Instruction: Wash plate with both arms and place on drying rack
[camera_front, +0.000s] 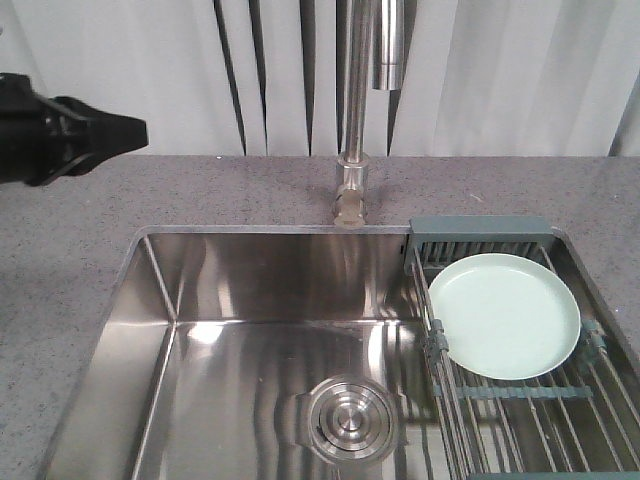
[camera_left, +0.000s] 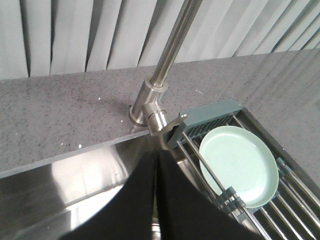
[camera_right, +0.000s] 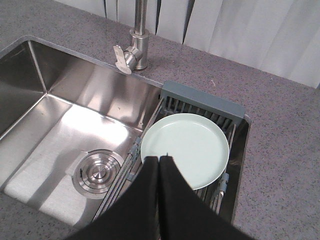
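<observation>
I see both end effectors closed and empty, the right end effector (camera_right: 159, 161) covering the plate's (camera_right: 187, 145) near edge, the left end effector (camera_left: 156, 155) hiding the sink (camera_left: 65, 185).

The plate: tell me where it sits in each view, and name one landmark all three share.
Front view: plate at right, lying on the rack.
Left wrist view: lower right, on the rack.
Right wrist view: centre, just above the closed right end effector.
Shared landmark: the faucet behind the sink.

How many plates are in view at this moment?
1. The single pale green plate lies face up on the drying rack over the right side of the sink. No other dish shows; the rack's near end is cut off.
</observation>
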